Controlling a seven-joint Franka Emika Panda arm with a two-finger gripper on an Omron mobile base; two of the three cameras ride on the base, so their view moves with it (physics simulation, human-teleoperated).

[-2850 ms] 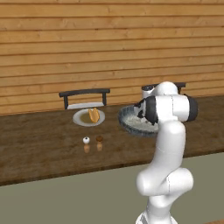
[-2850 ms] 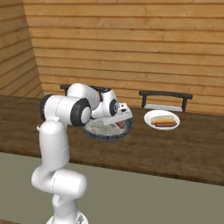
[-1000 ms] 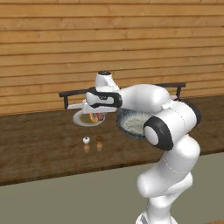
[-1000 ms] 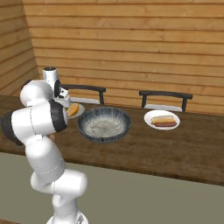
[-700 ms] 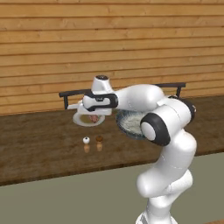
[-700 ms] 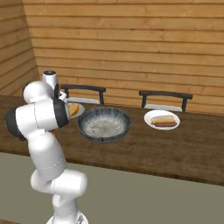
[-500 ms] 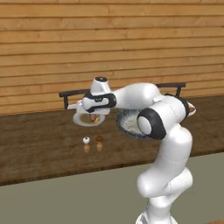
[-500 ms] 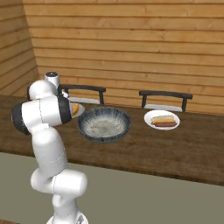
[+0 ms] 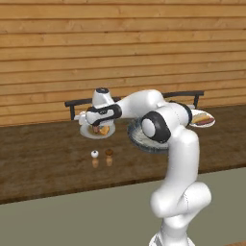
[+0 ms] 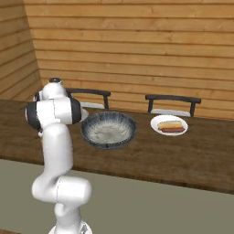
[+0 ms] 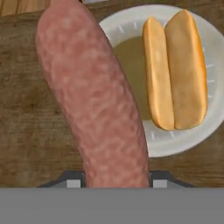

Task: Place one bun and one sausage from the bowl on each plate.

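**Sausage held over the left plate**

Above the left plate [image 9: 88,131], on the dark wooden desk [image 9: 48,163], the pincer [image 9: 97,129] is clamped on a pinkish-brown sausage [image 11: 94,100], which hangs over the plate's rim in the hand view. On that plate — white with a tan centre — lies a split bun [image 11: 175,70], well to one side of the sausage. Beside the plate, in the middle of the desk, stands the wide dark grey bowl [image 10: 109,130]; its pale speckled inside looks bare in the right base view. Farther right, the second plate [image 10: 169,124] carries a bun and a sausage side by side. Nearer the desk's front edge — two small shakers [image 9: 95,154], one white-topped, one brown-topped. Two dark chair backs [image 10: 172,98] stand behind the desk.
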